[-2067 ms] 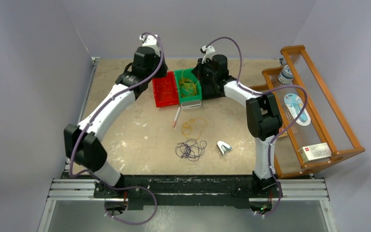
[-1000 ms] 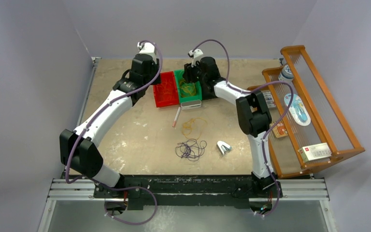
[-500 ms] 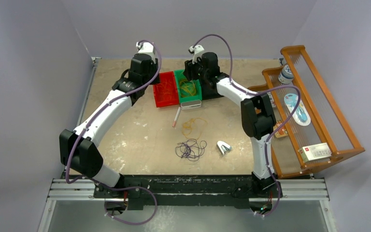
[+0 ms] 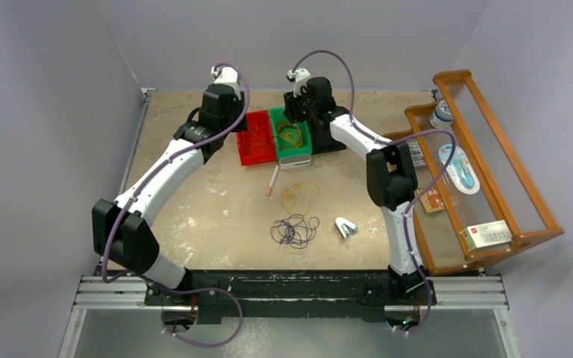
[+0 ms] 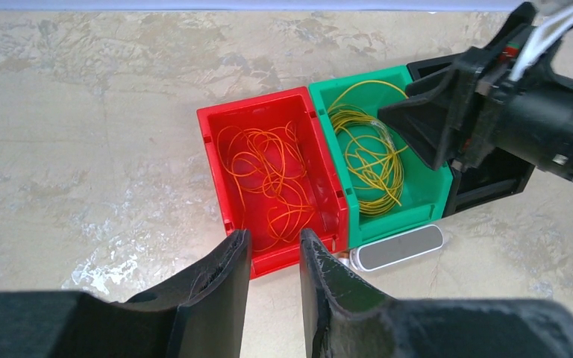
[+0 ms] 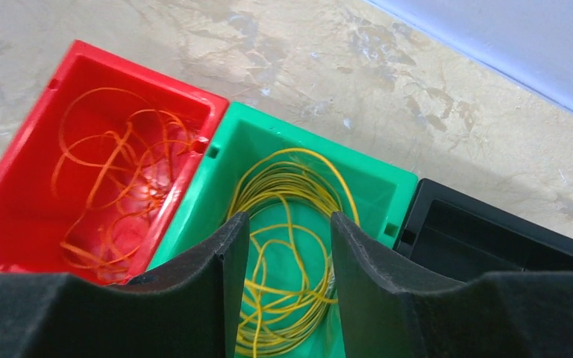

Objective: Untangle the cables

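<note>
The left pincer (image 5: 274,253) hangs released and empty by the red plastic bin (image 5: 210,160) of thin red-orange cables (image 5: 268,171). The right pincer (image 6: 289,239), likewise parted, hangs over the green plastic bin (image 6: 313,138) of yellow cables (image 6: 287,183). Dark purple cable loops (image 4: 293,230) lie on the beige surface (image 4: 209,216).

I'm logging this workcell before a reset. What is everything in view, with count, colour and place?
table: 1, tan
bins: 3, red, green, black; side by side, far middle
red-orange cable: 1 bundle, in the red bin
yellow cable: 1 bundle, in the green bin
loose yellow cable: 1, on the table before the bins
dark purple cable: 1, nearer the arm bases
pen: 1, white with a red tip, before the red bin
flat case: 1, white-grey, before the green bin
small white object: 1, right of the purple cable
wooden rack: 1, orange-brown, right side, holding small goods
left gripper: black, open, by the red bin's far left corner
right gripper: black, open, over the green bin
</note>
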Robot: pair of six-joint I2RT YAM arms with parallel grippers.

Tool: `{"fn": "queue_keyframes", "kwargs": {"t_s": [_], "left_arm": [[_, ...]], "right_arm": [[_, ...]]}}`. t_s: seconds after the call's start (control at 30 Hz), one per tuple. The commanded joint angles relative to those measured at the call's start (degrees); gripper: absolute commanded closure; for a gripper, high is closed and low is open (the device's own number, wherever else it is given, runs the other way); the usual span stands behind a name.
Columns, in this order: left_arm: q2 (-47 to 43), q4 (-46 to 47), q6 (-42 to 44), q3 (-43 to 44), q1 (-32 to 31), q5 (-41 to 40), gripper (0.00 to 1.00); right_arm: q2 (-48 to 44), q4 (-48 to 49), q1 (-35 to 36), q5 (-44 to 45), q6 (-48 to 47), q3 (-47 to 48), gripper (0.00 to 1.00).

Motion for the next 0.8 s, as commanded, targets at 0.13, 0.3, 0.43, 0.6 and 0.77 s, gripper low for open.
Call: {"fn": "queue_keyframes", "kwargs": {"t_s": [0.13,0.3,0.43,0.6,0.77], "left_arm": [[-1.2,1.9,0.7,0.1,0.6,0.7,0.71],[-1.2,2.0,0.7,0.0,0.6,0.8,0.71],[-1.2,1.9,0.7,0.0,0.6,0.9,0.71],[-1.3,1.9,0.8,0.0,0.6,0.9,0.71],[-1.4,1.9,0.7,-0.1,0.6,1.0,0.72]], "right_arm": [[4.7,-3.7,-0.1,5.8,-3.7,8.2,0.50],[4.9,-3.6,-0.2,6.7,-4.7,8.1,0.51],[4.3,-2.5,-0.1,4.4,-4.8,7.0,0.52],[0.6,1.7,-0.2,-0.3,-5.1,3.4,0.50],[-1.3,3.8,-0.1,5.6,-5.0,1.7,0.48]]}}
